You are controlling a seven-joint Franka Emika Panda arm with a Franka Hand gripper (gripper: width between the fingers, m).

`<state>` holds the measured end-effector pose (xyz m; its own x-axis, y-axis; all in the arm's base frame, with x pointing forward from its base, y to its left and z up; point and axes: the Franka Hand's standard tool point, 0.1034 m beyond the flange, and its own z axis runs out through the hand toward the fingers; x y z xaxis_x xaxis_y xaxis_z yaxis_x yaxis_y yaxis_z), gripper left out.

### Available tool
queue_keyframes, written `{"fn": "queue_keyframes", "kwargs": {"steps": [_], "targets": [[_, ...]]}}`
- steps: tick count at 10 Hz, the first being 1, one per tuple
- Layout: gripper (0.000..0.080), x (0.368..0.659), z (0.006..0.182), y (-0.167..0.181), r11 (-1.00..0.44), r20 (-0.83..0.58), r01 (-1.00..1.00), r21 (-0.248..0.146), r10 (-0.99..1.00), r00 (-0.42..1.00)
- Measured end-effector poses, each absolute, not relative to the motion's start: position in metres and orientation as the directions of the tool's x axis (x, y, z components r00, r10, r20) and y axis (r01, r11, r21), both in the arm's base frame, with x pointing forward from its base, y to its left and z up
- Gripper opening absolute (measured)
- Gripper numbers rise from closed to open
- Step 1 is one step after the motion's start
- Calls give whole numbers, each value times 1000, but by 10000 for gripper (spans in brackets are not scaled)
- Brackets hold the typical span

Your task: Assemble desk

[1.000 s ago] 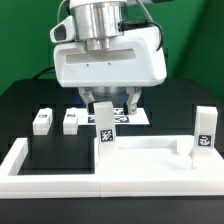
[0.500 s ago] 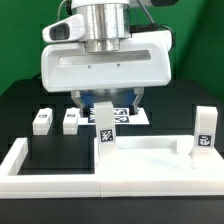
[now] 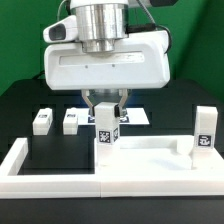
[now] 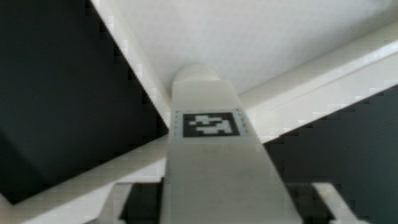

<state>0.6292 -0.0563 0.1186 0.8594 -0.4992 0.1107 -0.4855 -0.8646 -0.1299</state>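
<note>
The white desk top (image 3: 150,160) lies at the front, with one tagged leg (image 3: 105,135) standing upright at its end toward the exterior view's left and a second leg (image 3: 203,130) upright at the other end. My gripper (image 3: 106,108) hangs straight over the first leg, its fingers down on either side of the leg's top. In the wrist view the leg (image 4: 214,140) fills the middle between my fingers (image 4: 128,205), and my gripper (image 4: 222,208) is closed on it. Two loose legs (image 3: 42,121) (image 3: 71,120) lie on the black table behind.
A long white border bar (image 3: 18,158) runs along the exterior view's left and front of the desk top. The marker board (image 3: 137,116) lies behind the gripper. The table is black, with a green backdrop.
The hand shifted slightly toward the exterior view's left, so the fingers now flank the top of the upright leg. The gripped leg has turned in place; the other legs and desk top have not moved.
</note>
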Motion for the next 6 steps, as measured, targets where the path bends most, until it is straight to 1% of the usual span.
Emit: {"fn": "queue_keyframes", "kwargs": {"steps": [2, 3, 4, 6], "targets": [[291, 629, 118, -57, -748, 82, -647, -149, -662, 745], [291, 629, 117, -57, -659, 60, -735, -159, -750, 659], [291, 629, 117, -58, -506, 17, -845, -173, -859, 511], [291, 628, 116, -56, -220, -92, -958, -186, -966, 240]]}}
